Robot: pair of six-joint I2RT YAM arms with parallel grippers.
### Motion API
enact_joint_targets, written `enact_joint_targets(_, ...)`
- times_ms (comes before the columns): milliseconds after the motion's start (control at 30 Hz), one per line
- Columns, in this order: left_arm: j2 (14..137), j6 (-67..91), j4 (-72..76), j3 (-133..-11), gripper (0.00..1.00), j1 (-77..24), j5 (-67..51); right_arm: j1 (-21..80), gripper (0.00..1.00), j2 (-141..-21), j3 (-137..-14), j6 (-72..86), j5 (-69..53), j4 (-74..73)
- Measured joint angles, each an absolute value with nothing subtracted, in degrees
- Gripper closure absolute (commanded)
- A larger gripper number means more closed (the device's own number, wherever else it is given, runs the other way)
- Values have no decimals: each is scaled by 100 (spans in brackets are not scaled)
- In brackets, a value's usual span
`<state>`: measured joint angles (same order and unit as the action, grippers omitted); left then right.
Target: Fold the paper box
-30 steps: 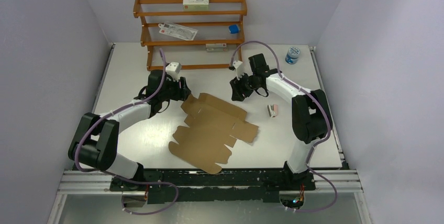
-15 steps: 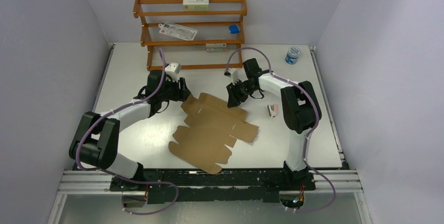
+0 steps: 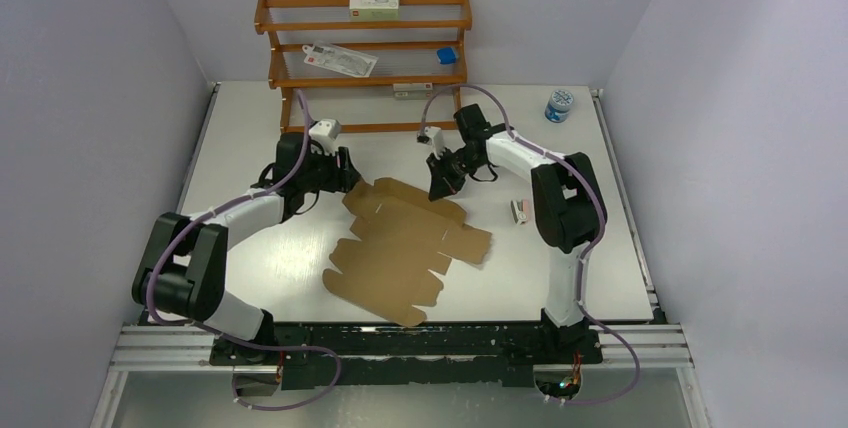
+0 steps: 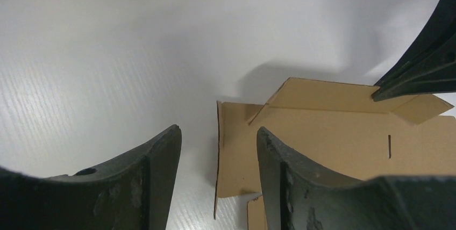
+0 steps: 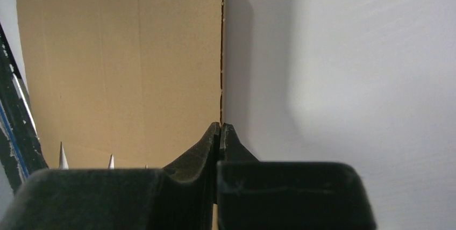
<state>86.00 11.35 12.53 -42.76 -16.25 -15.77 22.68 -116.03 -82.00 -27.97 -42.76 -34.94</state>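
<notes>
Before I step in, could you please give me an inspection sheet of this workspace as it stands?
Surface: white table, no spills seen.
Job's things: flat brown die-cut cardboard sheet, unfolded; its far flap looks slightly lifted.
Clutter: orange wooden rack holding a white-and-green carton, a flat packet and a small blue item; blue-lidded jar far right; tiny pink-and-white item beside the right arm.
Grippers: left claw open, empty, by the sheet's far-left corner; right claw shut on the sheet's far flap edge.
Cables: lilac cables loop along both arms, none lying on the sheet.
Surroundings: plain pale walls on three sides; nothing else seen.
</notes>
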Motion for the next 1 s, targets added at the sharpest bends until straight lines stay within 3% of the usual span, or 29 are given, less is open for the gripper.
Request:
enact_joint_targets(233,8438,1223,1267,-4276,41,-1435,-1643,2508,100,-11356,-8305,-3170,-3632,-3607)
enact_joint_targets(600,7822,1553,1675,-4158,42,-902,-1837,3566,100,-10254,-8342,-4272,-1057,-3242)
enact_joint_targets(1000,7850,1697,1826,-3730,43,-578,-1426,4497,100,-8956,-6326,-5618,1103,-1439)
